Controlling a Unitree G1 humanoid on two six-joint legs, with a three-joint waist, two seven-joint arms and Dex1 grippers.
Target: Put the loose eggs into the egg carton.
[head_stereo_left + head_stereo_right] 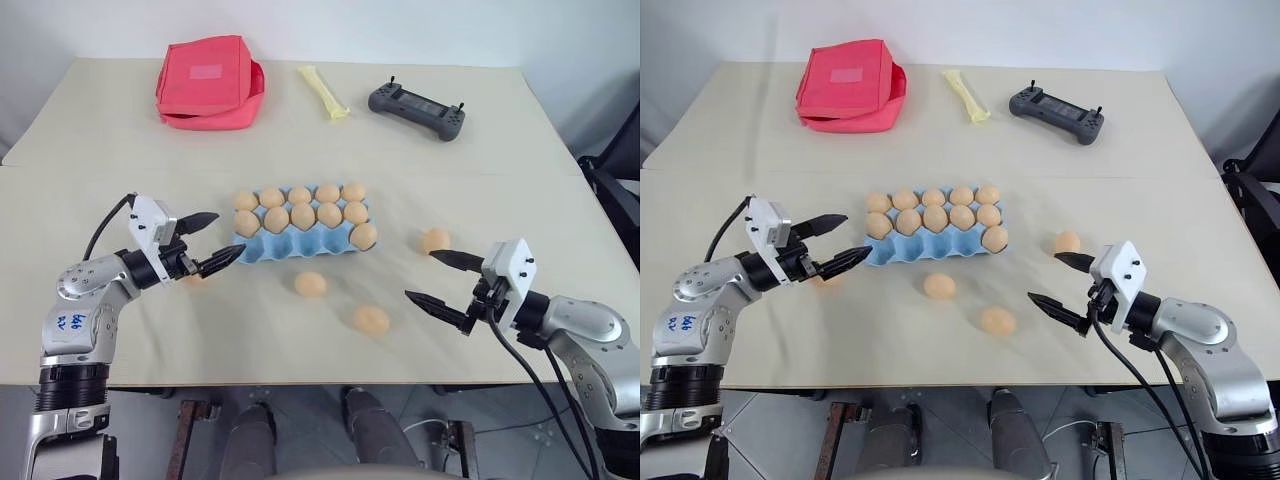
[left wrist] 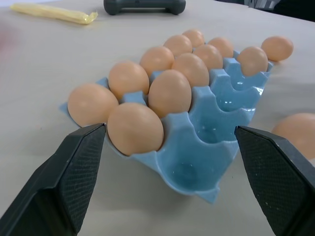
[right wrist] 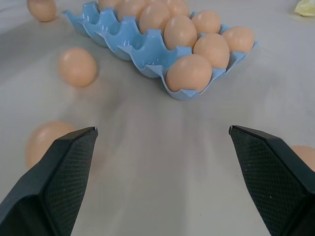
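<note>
- Both grippers hover low over the near half of the worktop (image 1: pixel 120 120), and I see nothing held in either.
- My right gripper (image 1: pixel 440 283) stands wide, its two black fingers spread apart and aimed in toward the middle of the worktop.
- My left gripper (image 1: pixel 212 240) is also spread wide, its fingertips just short of the left end of the egg carton (image 1: pixel 300 246).
- Nearest to me among the loose eggs is one (image 1: pixel 371 320) lying on the bare worktop, in front of the right gripper's lower finger and apart from it.
- A second loose egg (image 1: pixel 311 284) lies a little farther back and to the left, just in front of the carton's near edge.
- A third loose egg (image 1: pixel 435 240) sits to the right of the carton, just behind the right gripper's upper finger; I cannot tell whether they touch.
- The light blue carton lies flat in the middle of the worktop with its two far rows filled with tan eggs; one more egg sits at the right end of the near row, and the remaining near cups are bare.
- Well beyond it, along the far edge, I see a red fabric pouch (image 1: pixel 208 82) on the left, a pale yellow packet (image 1: pixel 323 92) in the middle and a dark handheld controller (image 1: pixel 417 109) to the right.
</note>
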